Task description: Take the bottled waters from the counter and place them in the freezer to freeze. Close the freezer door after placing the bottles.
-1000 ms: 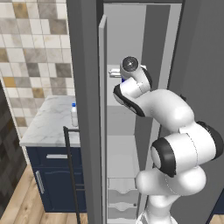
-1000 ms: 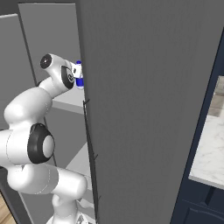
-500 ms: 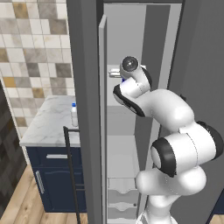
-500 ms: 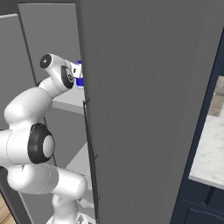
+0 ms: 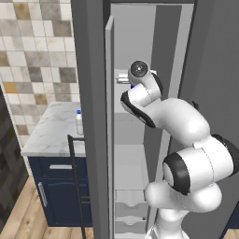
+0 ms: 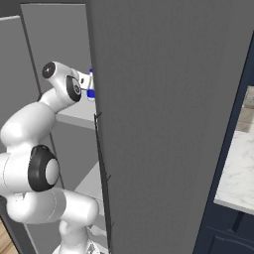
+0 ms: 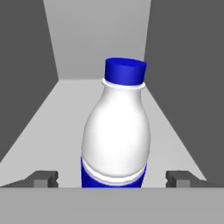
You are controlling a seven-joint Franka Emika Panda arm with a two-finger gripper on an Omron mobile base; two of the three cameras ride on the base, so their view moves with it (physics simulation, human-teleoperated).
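A bottled water (image 7: 116, 131) with a blue cap and dark-blue label stands on a light grey shelf (image 7: 48, 127) inside the freezer (image 5: 128, 154). My gripper (image 7: 111, 179) is open; its fingertips (image 7: 43, 178) stand wide apart on either side of the bottle's base, not touching it. From the right base view, the gripper (image 6: 88, 84) reaches behind the closed fridge door (image 6: 163, 124) beside the freezer, with a bit of the blue bottle (image 6: 91, 94) showing at the door's edge. The plain whitish bottled water (image 5: 79, 122) stands upright on the marble counter (image 5: 51, 135), left of the open door.
The open freezer door (image 5: 91, 116) with its black bar handle (image 5: 77, 186) stands between the counter and the freezer's inside. White drawers (image 5: 128, 210) sit at the freezer's bottom. A navy cabinet (image 5: 58, 196) carries the counter. Tiled wall (image 5: 42, 51) rises behind it.
The jaws have spread from shut on the labelled bottle to wide open, letting it go on the shelf. The arm has hardly moved.
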